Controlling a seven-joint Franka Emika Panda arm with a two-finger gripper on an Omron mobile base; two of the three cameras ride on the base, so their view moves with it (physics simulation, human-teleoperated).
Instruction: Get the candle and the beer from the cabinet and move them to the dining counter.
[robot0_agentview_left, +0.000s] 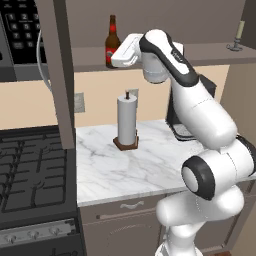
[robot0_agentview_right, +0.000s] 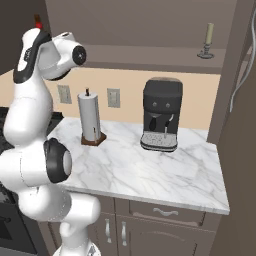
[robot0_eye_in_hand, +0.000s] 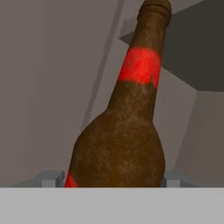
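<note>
The beer (robot0_agentview_left: 111, 36), a dark brown bottle with a red label, stands upright at the left end of the open cabinet's shelf (robot0_agentview_left: 215, 54). My gripper (robot0_agentview_left: 112, 56) reaches in level from the right and holds the bottle's lower body. In the hand view the beer (robot0_eye_in_hand: 127, 131) fills the space between the two fingertips (robot0_eye_in_hand: 52, 178), which press against both its sides. The bottle's top (robot0_agentview_right: 38, 21) peeks out behind the arm. The candle (robot0_agentview_left: 240, 31) (robot0_agentview_right: 209, 36) stands in its small dark holder at the shelf's right end, far from the gripper. The dining counter is out of view.
On the marble worktop (robot0_agentview_left: 130, 170) below stand a white paper-towel roll (robot0_agentview_left: 127, 120) and a black coffee machine (robot0_agentview_right: 161, 120). A black stove (robot0_agentview_left: 30, 170) lies to the left with a microwave (robot0_agentview_left: 20, 35) above it. The open cabinet door (robot0_agentview_left: 57, 75) hangs left of the bottle.
</note>
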